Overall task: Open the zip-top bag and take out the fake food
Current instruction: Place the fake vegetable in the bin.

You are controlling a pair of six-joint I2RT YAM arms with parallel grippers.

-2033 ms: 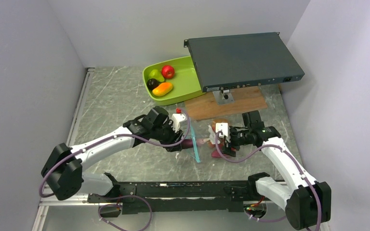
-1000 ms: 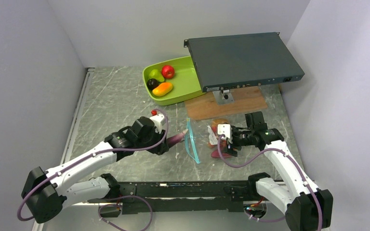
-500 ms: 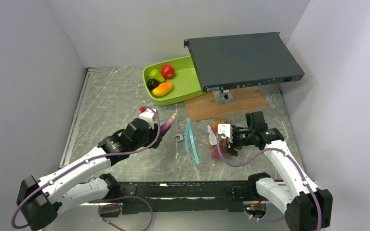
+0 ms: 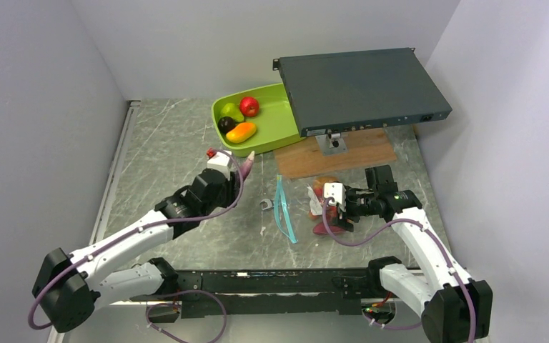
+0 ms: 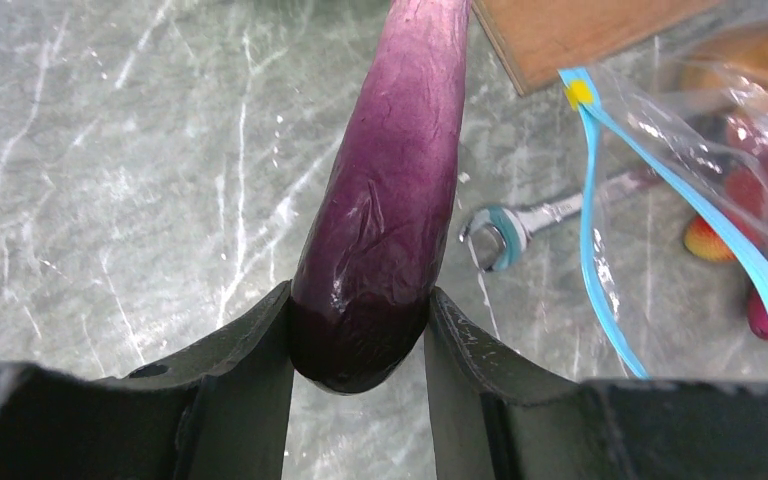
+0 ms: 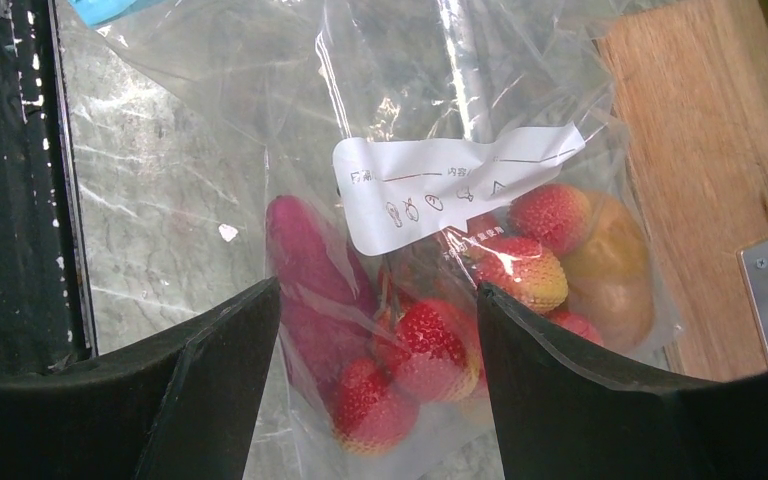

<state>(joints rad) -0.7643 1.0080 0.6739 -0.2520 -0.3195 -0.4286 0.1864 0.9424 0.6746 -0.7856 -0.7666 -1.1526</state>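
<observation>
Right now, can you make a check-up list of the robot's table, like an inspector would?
Surface: grey marbled table, pale streaks.
Job's things: zip-top bag lies with its mouth open, strawberries and other fake food inside; eggplant is out of the bag.
Clutter: wrench beside the bag's blue zip; wooden board; dark box on a stand; green tray holding four fruits.
End effectors: left end effector shut on the eggplant; right end effector seems clamped on the bag's bottom end.
Cables: purple cables loop along both arms; no snag seen.
Surroundings: plain walls; nothing else seen.
</observation>
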